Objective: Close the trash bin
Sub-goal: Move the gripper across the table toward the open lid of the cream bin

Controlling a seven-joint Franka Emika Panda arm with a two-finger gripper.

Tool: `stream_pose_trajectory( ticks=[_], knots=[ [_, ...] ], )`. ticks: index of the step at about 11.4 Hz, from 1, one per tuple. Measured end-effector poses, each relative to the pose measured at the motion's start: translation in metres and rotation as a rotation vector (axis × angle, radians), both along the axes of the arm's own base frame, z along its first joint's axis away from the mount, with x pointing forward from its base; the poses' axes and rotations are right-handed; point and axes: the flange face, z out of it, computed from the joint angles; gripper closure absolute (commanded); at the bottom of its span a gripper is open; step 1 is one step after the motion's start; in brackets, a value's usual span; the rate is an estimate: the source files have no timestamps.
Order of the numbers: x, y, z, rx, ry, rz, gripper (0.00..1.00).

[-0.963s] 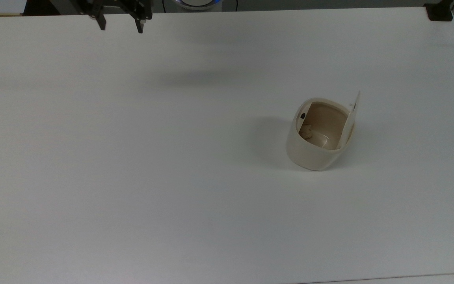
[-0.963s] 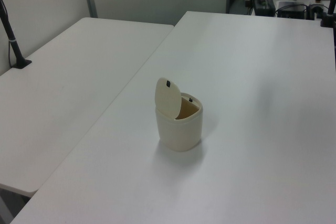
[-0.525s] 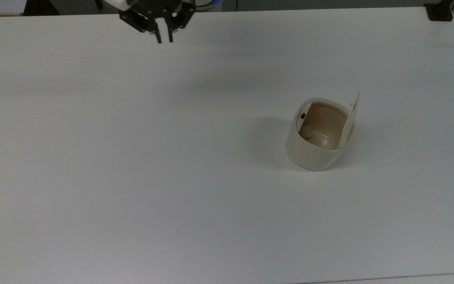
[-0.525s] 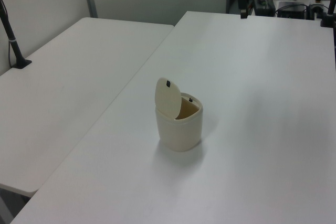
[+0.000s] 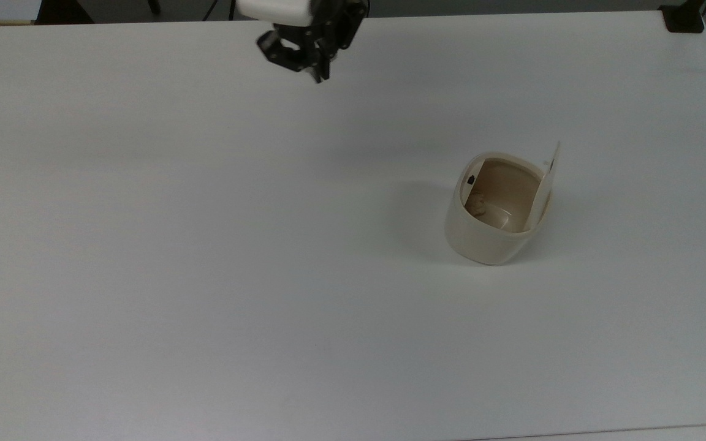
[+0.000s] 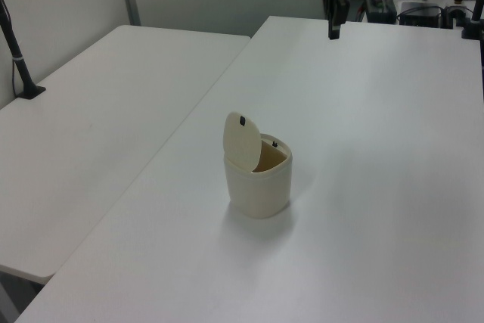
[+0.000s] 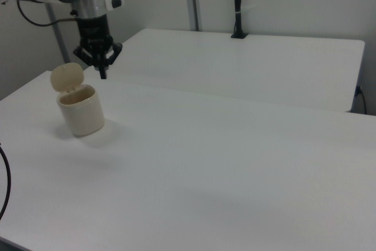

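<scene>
My gripper [image 5: 318, 75] hangs w/ fingers pinched together, holding nothing, well apart from the trash bin [image 5: 493, 236] (lid [image 6: 241, 138] upright) on the table [image 5: 206, 275], top view's right.

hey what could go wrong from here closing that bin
The bin is small and stands free on the table, so a sideways push on the upright lid might tip or slide it. The hand is far off and looks shut; coming in low, it could hit the rim.
</scene>
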Motion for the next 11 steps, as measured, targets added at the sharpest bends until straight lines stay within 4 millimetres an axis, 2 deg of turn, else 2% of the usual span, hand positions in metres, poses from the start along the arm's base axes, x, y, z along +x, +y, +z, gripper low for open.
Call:
stream_pose_trajectory(
  ticks=[3, 8, 9, 11],
  knots=[
    [0.0, 0.065, 0.01, 0.04, -0.104, 0.106, 1.0],
    [-0.002, 0.142, 0.042, 0.088, -0.337, 0.217, 1.0],
    [-0.002, 0.159, 0.039, 0.094, -0.362, 0.239, 1.0],
    [0.005, 0.184, 0.019, 0.093, -0.386, 0.267, 1.0]
  ],
)
